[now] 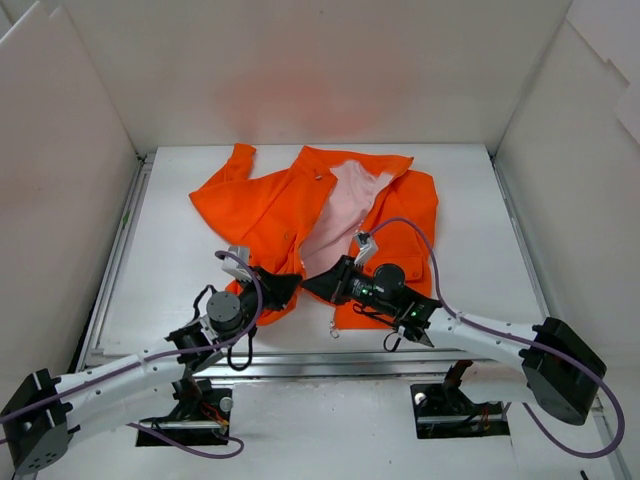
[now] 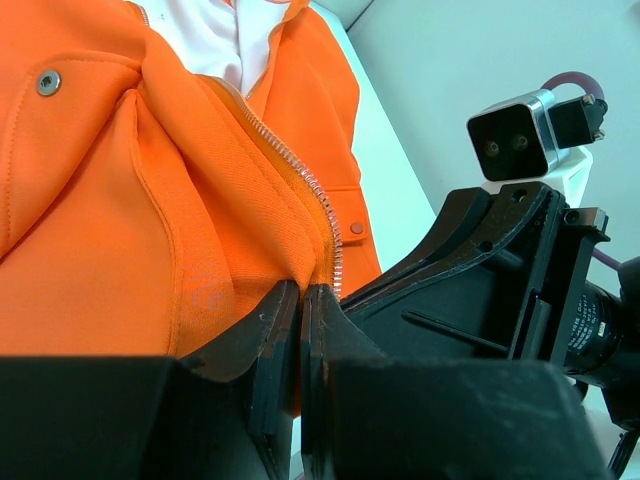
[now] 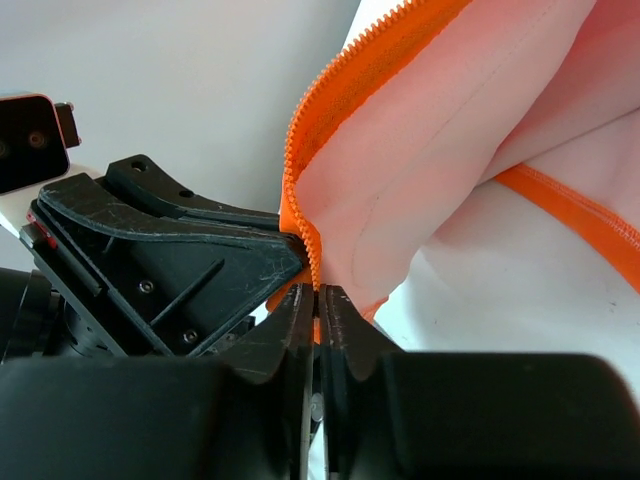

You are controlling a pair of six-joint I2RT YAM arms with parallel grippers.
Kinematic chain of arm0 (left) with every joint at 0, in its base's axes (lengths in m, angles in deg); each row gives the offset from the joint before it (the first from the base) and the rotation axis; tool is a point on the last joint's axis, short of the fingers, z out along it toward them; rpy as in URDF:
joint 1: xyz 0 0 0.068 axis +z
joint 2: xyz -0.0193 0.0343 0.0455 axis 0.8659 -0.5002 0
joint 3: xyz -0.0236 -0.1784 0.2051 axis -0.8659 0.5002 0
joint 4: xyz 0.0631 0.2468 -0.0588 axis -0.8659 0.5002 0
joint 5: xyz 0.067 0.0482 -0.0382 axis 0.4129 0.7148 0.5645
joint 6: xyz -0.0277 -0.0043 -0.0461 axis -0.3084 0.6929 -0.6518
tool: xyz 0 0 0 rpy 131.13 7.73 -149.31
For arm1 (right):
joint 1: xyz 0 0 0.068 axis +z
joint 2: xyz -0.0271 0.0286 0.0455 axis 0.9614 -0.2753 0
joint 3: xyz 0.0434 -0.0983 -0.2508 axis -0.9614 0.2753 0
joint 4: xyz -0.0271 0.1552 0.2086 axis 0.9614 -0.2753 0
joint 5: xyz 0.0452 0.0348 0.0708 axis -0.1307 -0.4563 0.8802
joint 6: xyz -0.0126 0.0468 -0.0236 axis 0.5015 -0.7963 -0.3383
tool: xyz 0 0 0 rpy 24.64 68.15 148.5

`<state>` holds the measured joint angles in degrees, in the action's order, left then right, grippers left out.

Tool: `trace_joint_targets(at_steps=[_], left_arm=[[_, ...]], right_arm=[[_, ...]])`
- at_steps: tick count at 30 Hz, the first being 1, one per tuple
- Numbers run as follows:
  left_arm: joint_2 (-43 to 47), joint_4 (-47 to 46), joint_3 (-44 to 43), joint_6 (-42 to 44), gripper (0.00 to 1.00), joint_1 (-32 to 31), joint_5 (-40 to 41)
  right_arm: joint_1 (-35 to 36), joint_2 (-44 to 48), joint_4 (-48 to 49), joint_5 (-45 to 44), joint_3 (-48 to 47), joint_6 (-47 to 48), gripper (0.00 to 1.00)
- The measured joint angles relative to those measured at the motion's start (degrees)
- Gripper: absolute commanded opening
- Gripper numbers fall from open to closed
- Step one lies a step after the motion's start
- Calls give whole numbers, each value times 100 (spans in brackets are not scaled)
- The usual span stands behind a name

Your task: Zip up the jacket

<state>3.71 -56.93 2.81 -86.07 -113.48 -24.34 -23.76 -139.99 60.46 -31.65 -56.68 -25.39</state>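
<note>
The orange jacket [image 1: 265, 205] lies open on the table, pale pink lining [image 1: 345, 195] showing at the middle. My left gripper [image 1: 290, 287] is shut on the lower edge of the jacket's left front panel; in the left wrist view the jacket [image 2: 100, 200] and its white zipper teeth [image 2: 315, 190] run down into the closed pads [image 2: 285, 320]. My right gripper [image 1: 312, 284] is shut on the lower end of the same zipper edge; the right wrist view shows the jacket's orange zipper tape [image 3: 300, 190] and pink lining [image 3: 440, 150] pinched between its fingers [image 3: 298, 320]. The two grippers nearly touch, tip to tip.
White walls enclose the table [image 1: 180, 300] on three sides. The jacket's right panel [image 1: 405, 225] with a pocket lies flat beside the right arm. A small zipper pull or cord end [image 1: 335, 333] lies at the hem near the front edge.
</note>
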Motion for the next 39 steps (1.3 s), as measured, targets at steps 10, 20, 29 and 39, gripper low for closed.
trace_joint_targets(at_steps=[10,20,29,39], left_arm=[[372,264,7,-109,31,4,-50],[981,535,11,-308,32,160,-352],[715,688,63,-470,41,848,-1453],[326,-197,673,-973,44,1563,-3040]], right_arm=[[9,2,146,0,0,76,0],[9,229,-334,20,-81,372,0],[-39,533,-498,304,-155,535,0],[-332,575,-490,761,-155,551,0]])
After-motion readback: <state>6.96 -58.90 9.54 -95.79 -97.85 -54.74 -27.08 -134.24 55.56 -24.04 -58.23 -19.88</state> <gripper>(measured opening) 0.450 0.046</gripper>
